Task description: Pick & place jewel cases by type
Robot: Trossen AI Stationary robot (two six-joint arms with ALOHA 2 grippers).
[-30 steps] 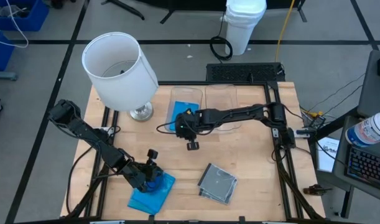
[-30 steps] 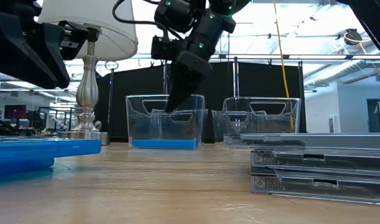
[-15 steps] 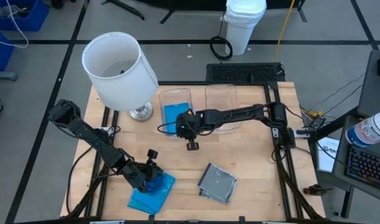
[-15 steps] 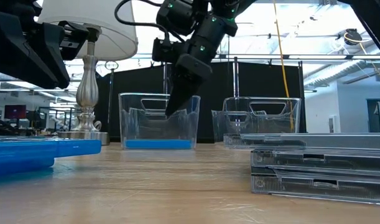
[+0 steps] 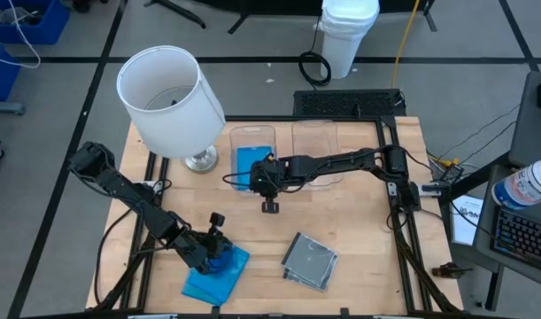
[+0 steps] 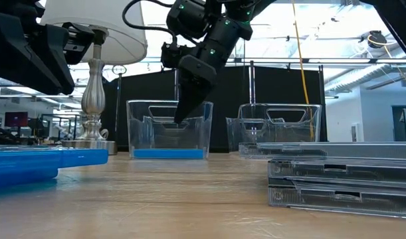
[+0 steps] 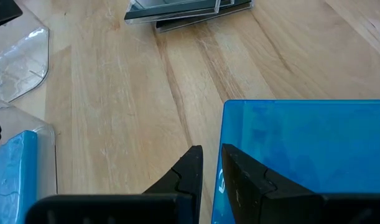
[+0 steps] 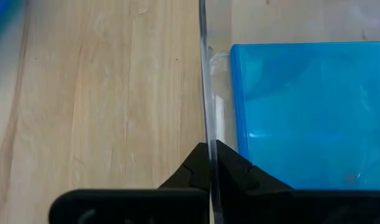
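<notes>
The right gripper (image 5: 262, 175) reaches across the middle of the wooden table (image 5: 359, 257) to the left bin (image 6: 168, 129), its fingers closed thin on the bin's clear near wall (image 8: 205, 112), one finger on each side of it. Just beyond that wall, inside the bin, a blue case (image 8: 308, 112) lies flat on the floor, its edges running square with the bin's walls (the wrist camera shows it right beside the pinched wall). The second clear bin (image 5: 316, 142) stands beside the first, toward the right arm's side. At the table's near left corner the left gripper (image 7: 208, 171) sits over a pile of blue cases (image 5: 217, 270); its fingers are narrowly parted, with nothing between them, the top blue case (image 7: 308, 162) lying flat and stretching away from the fingers. A stack of clear cases (image 5: 310, 260) with dark insides rests flat, turned at an angle to the table's edges, well apart from both grippers. A white lamp (image 5: 173, 97) stands at the far left of the table.
</notes>
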